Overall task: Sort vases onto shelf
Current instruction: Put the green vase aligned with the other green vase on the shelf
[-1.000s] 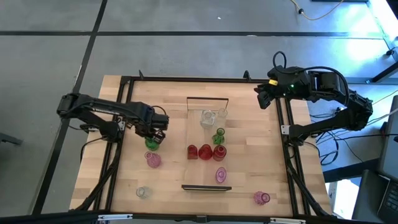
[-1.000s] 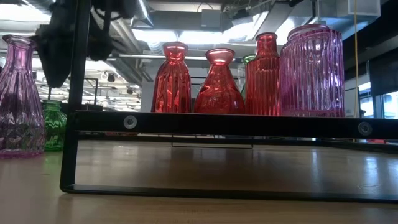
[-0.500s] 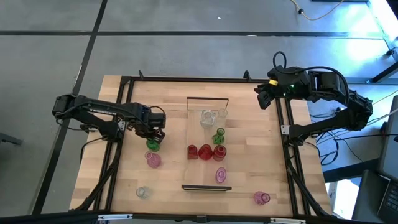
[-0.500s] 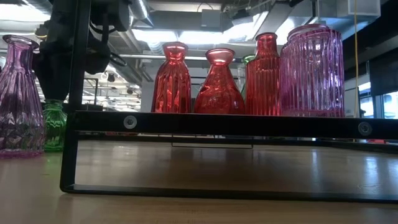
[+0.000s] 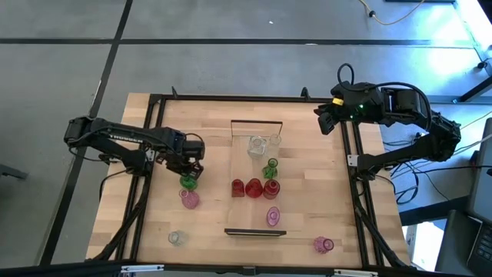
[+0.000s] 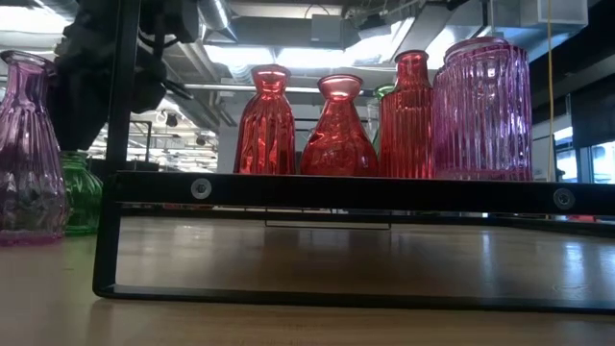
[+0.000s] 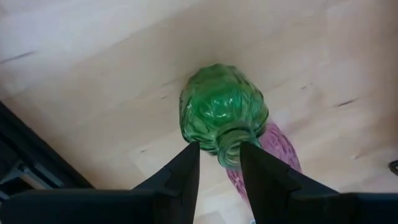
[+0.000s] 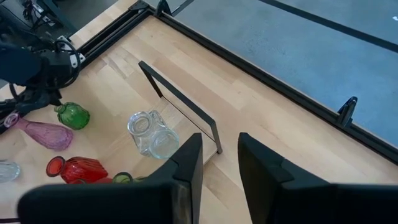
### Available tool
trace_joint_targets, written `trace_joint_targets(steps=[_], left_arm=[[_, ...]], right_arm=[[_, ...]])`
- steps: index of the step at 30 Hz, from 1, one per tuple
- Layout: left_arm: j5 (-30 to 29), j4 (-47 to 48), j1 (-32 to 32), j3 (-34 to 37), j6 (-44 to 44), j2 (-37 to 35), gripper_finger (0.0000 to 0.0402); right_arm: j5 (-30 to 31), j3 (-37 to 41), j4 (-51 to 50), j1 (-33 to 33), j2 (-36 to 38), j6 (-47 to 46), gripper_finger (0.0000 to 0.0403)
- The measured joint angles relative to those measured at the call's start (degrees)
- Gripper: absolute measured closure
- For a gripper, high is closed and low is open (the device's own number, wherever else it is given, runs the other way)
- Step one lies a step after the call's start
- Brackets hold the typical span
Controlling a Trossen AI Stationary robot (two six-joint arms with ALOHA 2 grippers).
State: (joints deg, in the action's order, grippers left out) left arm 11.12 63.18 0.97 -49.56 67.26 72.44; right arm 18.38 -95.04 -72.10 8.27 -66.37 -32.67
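Note:
A small green vase (image 5: 187,181) stands on its base on the table, left of the shelf (image 5: 240,165), a narrow light-wood board with dark end frames. My left gripper (image 7: 219,158) points down over it, open, a finger on each side of the vase's neck (image 7: 229,149). On the shelf stand clear vases (image 5: 256,145), a green one (image 5: 270,168), red ones (image 5: 254,187) and a pink one (image 5: 273,216). My right gripper (image 8: 221,162) hangs open and holds nothing, high over the table's far right corner (image 5: 323,119). My left gripper comes from above, its fingers across the green vase's neck (image 7: 231,155). One finger (image 7: 255,168) lies close against the neck and the other (image 7: 186,168) stands a little off it. I cannot tell whether either touches. The vase stands upright on the table.
A pink vase (image 5: 189,198) stands just nearside of the green one, close to my left gripper. A clear vase (image 5: 177,238) and another pink one (image 5: 324,245) stand near the table's front edge. Dark rails (image 5: 146,192) run along both table sides.
My left gripper has come down over the green vase, shifting slightly toward the table's left and near edges; in the low view it now covers the vase's top. The vase has stayed in place.

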Motion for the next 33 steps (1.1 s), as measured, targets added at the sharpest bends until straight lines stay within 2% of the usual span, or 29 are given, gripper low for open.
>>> trace_joint_targets(steps=[7, 14, 25, 33], left_arm=[[1.0, 0.0, -0.2, 0.0, 0.1, 0.0, 0.0292], [-0.9, -1.6, -1.5, 0.5, 0.1, 0.0, 0.0292], [1.3, -2.7, -2.2, 2.2, 0.6, -0.2, 0.0292], [2.6, -2.2, -2.2, 0.5, 1.7, -0.2, 0.0292]], right_arm=[[0.0, 0.0, 0.0, 0.0, 0.0, 0.0, 0.0317], [0.0, 0.0, 0.0, 0.0, 0.0, 0.0, 0.0317], [0.0, 0.0, 0.0, 0.0, 0.0, 0.0, 0.0317], [0.0, 0.0, 0.0, 0.0, 0.0, 0.0, 0.0317]])
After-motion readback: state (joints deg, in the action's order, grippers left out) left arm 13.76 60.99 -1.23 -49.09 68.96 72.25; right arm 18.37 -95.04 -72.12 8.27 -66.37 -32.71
